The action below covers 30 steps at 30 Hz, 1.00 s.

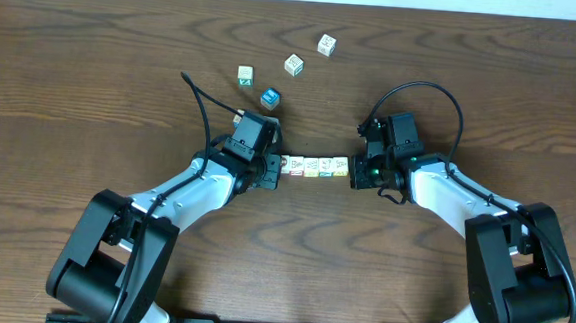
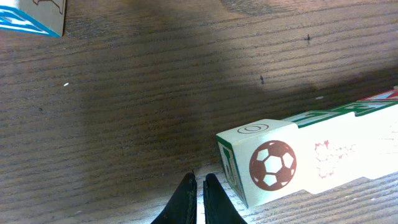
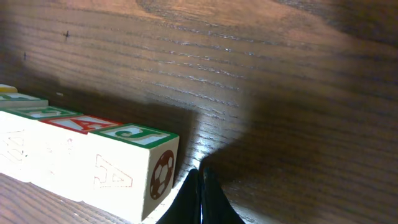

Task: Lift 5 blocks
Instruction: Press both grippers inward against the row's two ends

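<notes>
Several cream-white blocks (image 1: 316,167) lie end to end in a straight row on the table, between my two grippers. My left gripper (image 1: 274,168) is shut with nothing in it, just off the row's left end. In the left wrist view its tips (image 2: 199,185) sit close beside the end block (image 2: 272,165), which shows a red football. My right gripper (image 1: 355,172) is also shut and holds nothing, at the row's right end. Its tips (image 3: 200,179) are next to the green-topped end block (image 3: 124,163). I cannot tell whether the fingers touch the blocks.
Loose cubes lie farther back on the table, among them a cream one (image 1: 245,75), a blue-topped one (image 1: 270,98), and two more (image 1: 293,65) (image 1: 326,45) toward the back right. A blue-edged cube (image 2: 31,15) shows in the corner of the left wrist view.
</notes>
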{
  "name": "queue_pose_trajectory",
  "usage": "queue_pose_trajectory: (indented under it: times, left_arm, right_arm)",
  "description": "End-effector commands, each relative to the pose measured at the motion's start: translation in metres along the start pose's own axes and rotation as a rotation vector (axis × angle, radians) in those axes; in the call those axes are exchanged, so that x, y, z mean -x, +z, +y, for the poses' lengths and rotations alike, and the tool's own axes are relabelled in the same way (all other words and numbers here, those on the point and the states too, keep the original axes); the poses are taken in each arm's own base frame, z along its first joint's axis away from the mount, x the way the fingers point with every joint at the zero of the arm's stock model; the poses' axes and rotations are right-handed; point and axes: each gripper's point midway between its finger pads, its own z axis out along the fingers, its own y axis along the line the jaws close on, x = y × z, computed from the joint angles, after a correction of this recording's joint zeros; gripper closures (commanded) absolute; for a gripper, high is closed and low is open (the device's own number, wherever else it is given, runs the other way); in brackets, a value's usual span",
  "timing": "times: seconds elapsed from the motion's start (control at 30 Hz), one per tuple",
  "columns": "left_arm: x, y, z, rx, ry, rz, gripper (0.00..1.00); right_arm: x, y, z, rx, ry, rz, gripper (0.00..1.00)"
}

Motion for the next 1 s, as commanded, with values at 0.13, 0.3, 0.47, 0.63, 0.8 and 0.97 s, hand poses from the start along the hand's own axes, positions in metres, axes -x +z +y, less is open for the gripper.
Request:
queue_pose_trajectory:
  times: [0.13, 0.3, 0.47, 0.63, 0.8, 0.97]
  left_arm:
    - [0.008, -0.001, -0.003, -0.007, 0.018, -0.016, 0.93]
    - [0.008, -0.001, -0.003, -0.007, 0.018, -0.016, 0.93]
    - [0.008, -0.001, -0.003, -0.007, 0.018, -0.015, 0.93]
    - [0.008, -0.001, -0.003, -0.007, 0.018, -0.015, 0.93]
    - [0.008, -0.001, -0.003, -0.007, 0.018, -0.016, 0.93]
    - [0.008, -0.001, -0.003, -0.007, 0.018, -0.016, 0.93]
  right_arm:
    - [0.010, 0.000, 0.001, 0.015, 0.092, -0.013, 0.99]
    - [0.010, 0.000, 0.002, 0.016, 0.119, -0.013, 0.99]
    - [0.010, 0.000, 0.002, 0.017, 0.122, -0.014, 0.99]
    - [0.014, -0.001, 0.006, 0.049, 0.128, -0.025, 0.99]
    - [0.015, -0.001, 0.007, 0.062, 0.138, -0.026, 0.99]
    - [0.015, -0.002, 0.015, 0.107, 0.136, -0.022, 0.99]
